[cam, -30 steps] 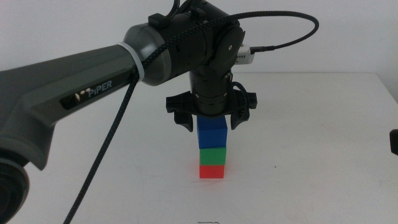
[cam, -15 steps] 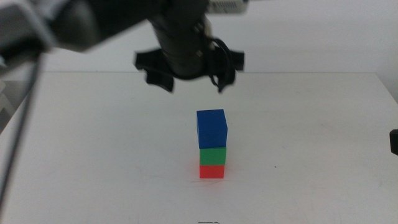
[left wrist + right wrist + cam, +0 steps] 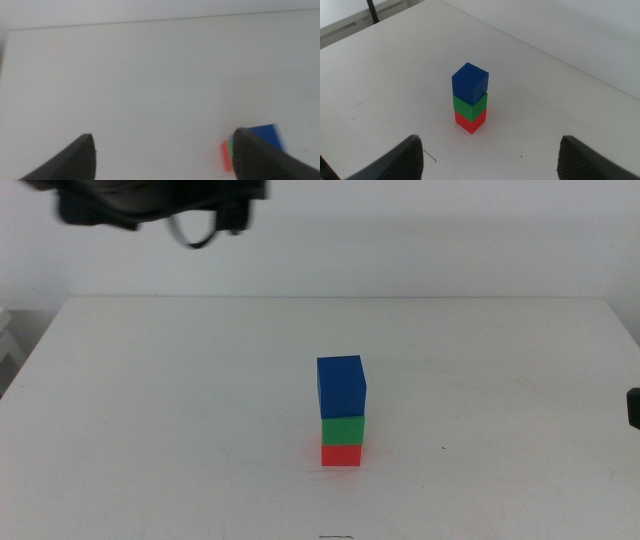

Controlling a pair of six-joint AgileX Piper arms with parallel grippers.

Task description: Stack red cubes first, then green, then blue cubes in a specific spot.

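Observation:
The blue cube (image 3: 341, 385) sits on the green cube (image 3: 343, 430), which sits on the red cube (image 3: 341, 455), forming an upright stack on the white tabletop. My left gripper (image 3: 150, 210) is open, empty and blurred, high above the table's far left, well clear of the stack. In the left wrist view the left gripper (image 3: 167, 160) stands wide open, with the blue cube (image 3: 265, 135) and the red cube (image 3: 226, 156) beside one jaw. My right gripper (image 3: 492, 165) is open and empty, facing the blue cube (image 3: 470, 82), green cube (image 3: 470, 106) and red cube (image 3: 470, 121).
The white table (image 3: 150, 400) has its far edge against a pale wall. A dark bit of the right arm (image 3: 633, 408) shows at the right edge of the middle view.
My left gripper has risen off the blue cube and moved up and to the left, away from the stack. The three-cube stack stays in place. The right arm has not moved.

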